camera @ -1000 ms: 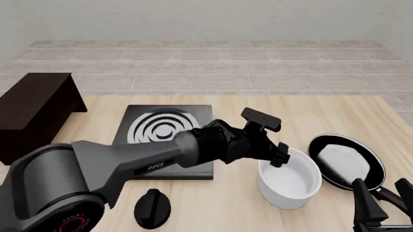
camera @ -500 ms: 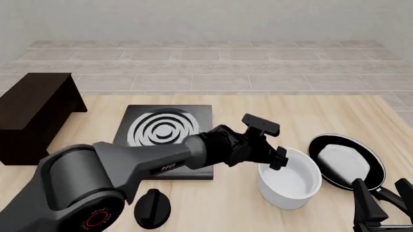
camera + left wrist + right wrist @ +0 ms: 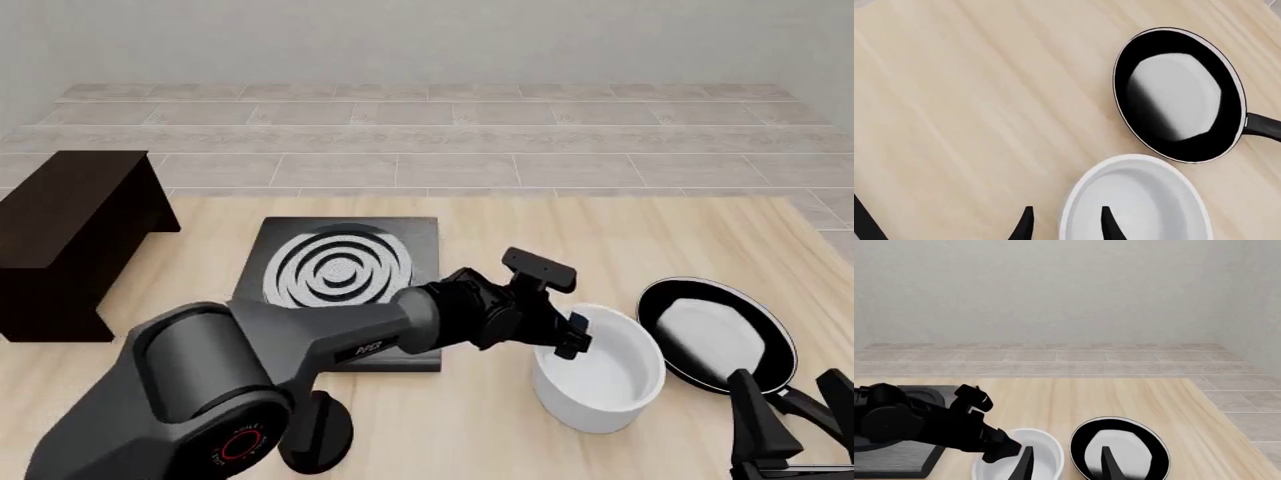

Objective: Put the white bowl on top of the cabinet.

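White bowl (image 3: 599, 379) stands on the table (image 3: 694, 230), just beside the frying pan (image 3: 714, 335) on its left side, and well apart from the cabinet (image 3: 74, 235), which is at the far left past the stove plate (image 3: 347, 275). Left gripper (image 3: 571, 336) is at the bowl's far-left rim: its fingers are spread, one finger (image 3: 1106, 225) inside the bowl and the other outside the wall. Right gripper (image 3: 1064, 465) is low near the pan, also spread and holding nothing.
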Controlling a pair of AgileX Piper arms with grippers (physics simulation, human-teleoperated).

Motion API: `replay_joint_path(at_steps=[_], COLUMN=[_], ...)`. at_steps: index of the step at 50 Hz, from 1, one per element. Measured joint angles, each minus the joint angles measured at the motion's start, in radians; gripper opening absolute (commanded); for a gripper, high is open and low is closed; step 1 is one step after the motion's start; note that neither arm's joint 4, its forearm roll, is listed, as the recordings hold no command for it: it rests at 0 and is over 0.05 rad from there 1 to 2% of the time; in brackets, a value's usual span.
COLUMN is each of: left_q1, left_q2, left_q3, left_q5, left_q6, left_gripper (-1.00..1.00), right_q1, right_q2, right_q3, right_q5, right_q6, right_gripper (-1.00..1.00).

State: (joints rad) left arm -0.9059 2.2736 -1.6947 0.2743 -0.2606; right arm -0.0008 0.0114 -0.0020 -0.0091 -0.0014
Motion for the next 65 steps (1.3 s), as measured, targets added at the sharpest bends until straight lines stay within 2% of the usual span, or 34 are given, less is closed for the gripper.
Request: replay_joint_path(at_steps=[14, 15, 20, 26, 45, 65], left_q1=[0.02, 0.024, 0.022, 0.025, 0.013, 0.032], left_q2=[0.071, 0.077, 0.093, 0.094, 0.01, -0.122], left_q3=[-0.071, -0.082, -0.114, -0.117, -0.006, 0.081], left_q5=[0.028, 0.032, 0.039, 0.04, 0.042, 0.064], left_q6=[0.025, 0.028, 0.085, 0.114, 0.069, 0.064], left_gripper=[1.0, -1.0, -1.0, -1.0, -1.0, -1.0], right_q1=[0.0, 0.0, 0.0, 0.0, 0.0, 0.0], right_q2=[0.0, 0.0, 0.0, 0.0, 0.0, 0.0], right_q3=[0.0, 0.0, 0.0, 0.0, 0.0, 0.0], right_q5=[0.0, 0.0, 0.0, 0.0, 0.0, 0.0], right_q6=[0.0, 0.0, 0.0, 0.0, 0.0, 0.0], right_gripper=[1.0, 1.0, 1.0, 1.0, 1.0, 1.0])
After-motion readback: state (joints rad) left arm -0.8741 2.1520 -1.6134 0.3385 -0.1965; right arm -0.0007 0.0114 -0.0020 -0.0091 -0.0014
